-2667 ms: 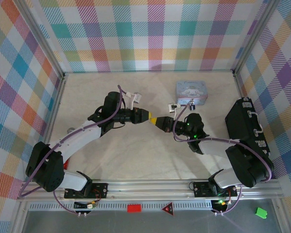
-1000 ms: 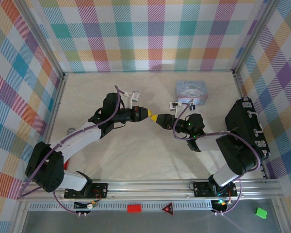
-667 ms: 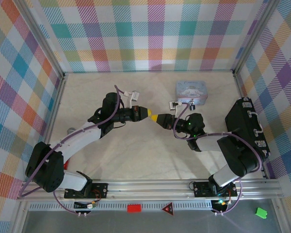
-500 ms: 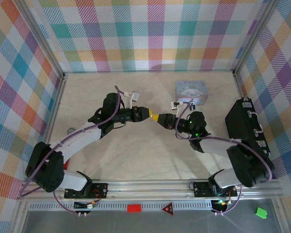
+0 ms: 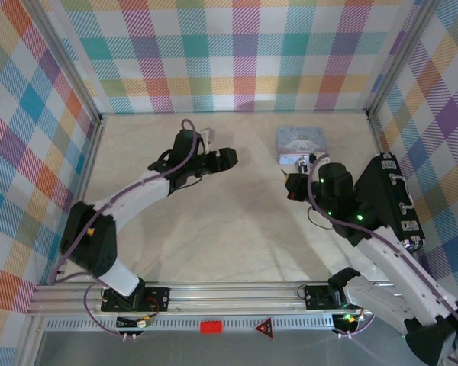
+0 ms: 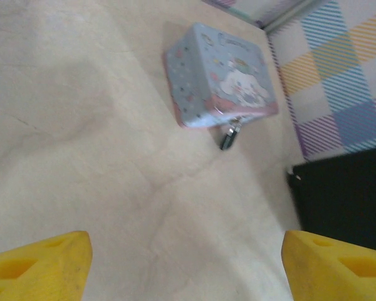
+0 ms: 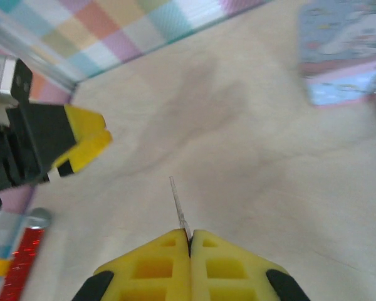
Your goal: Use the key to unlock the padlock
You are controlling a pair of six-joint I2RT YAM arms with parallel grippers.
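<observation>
L jaws wide, backed off from R jaws, R pinching key [image 7: 179, 210]

The two grippers no longer meet tip to tip over the middle of the worktop [image 5: 214, 244]; they are now well apart. The left gripper [image 5: 227, 158] has drawn back toward 12 o'clock, and its fingers [image 6: 50, 263] now stand wide apart. The right gripper [image 5: 291, 185] has moved off toward 3 o'clock and is now near the blue tin [image 5: 301, 141]. Its fingers [image 7: 156, 251] are pressed together on the thin key [image 7: 177, 204].
</observation>
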